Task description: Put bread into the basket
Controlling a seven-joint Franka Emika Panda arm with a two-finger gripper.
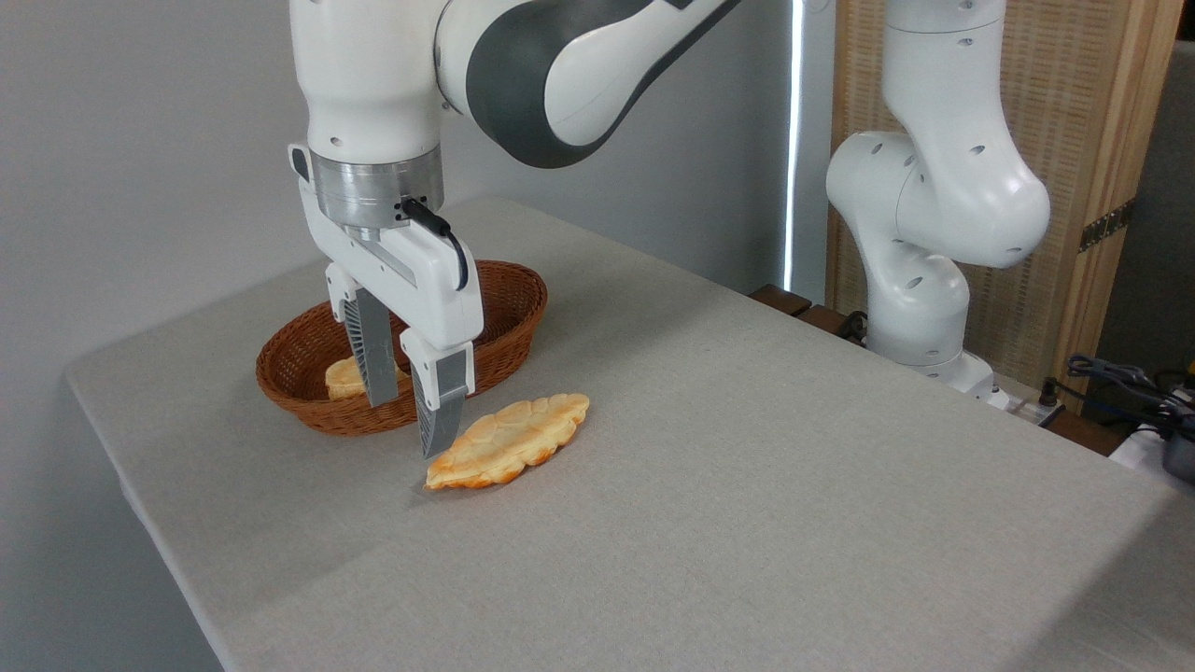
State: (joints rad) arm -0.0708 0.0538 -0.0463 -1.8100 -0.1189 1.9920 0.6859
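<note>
- Camera view: a white Franka arm reaches down over a grey, cloth-like table (747,485), its gripper (411,429) hanging with fingers spread apart and nothing between them.
- The nearer finger's tip (437,439) stands at the left end of the bread (512,441); whether it touches cannot be told. The farther finger (373,359) shows in front of the basket (509,313).
- The bread, a long golden pastry with scalloped edges and an orange-brown rim, lies flat on the table just beside the basket's near wall, outside it.
- The basket, oval and of reddish-brown wicker, sits toward the table's far left corner. A smaller pale-golden bread piece (344,378) lies inside it, partly hidden by the farther finger.
- Behind the table: a plain grey wall (140,140), a bright vertical strip of light (795,140) and a wood-framed woven screen (1083,112) at right.
- The arm's base (920,308) stands beyond the table's far right edge, with dark cables (1120,383) near the right margin.
</note>
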